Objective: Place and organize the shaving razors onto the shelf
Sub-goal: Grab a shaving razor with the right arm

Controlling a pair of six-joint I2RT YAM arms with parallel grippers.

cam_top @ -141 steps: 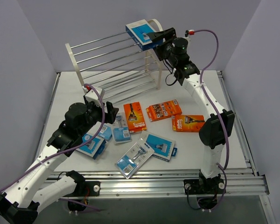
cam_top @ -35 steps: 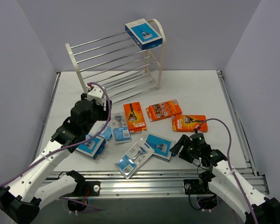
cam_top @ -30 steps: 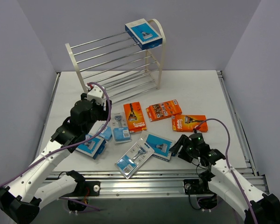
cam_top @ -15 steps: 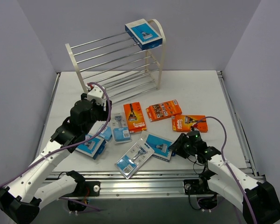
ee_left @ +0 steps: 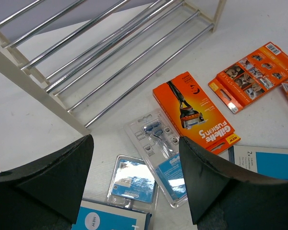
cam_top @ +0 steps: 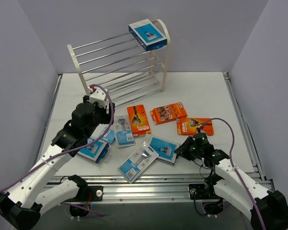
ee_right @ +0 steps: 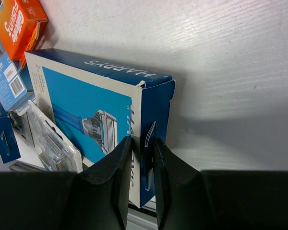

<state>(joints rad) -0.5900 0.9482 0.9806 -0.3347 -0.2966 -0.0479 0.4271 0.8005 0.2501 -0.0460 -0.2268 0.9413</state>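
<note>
The white shelf stands at the back, with one blue razor box on its top rods. The other razor packs lie on the table: three orange packs, clear blister packs, and blue boxes. My right gripper is low at the front, shut on the right end of that last blue box, its fingers pinching the end flap. My left gripper hovers open above a blister pack and a smaller one, holding nothing.
The shelf's lower rods run just beyond the left gripper. An orange pack lies to its right. A blister pack leans against the held box. The metal front rail is close to the right gripper.
My right gripper came down from the shelf to the table front, moved up to the blue box and closed on its end. The box and the blister pack shifted slightly left. The left arm moved slightly.
</note>
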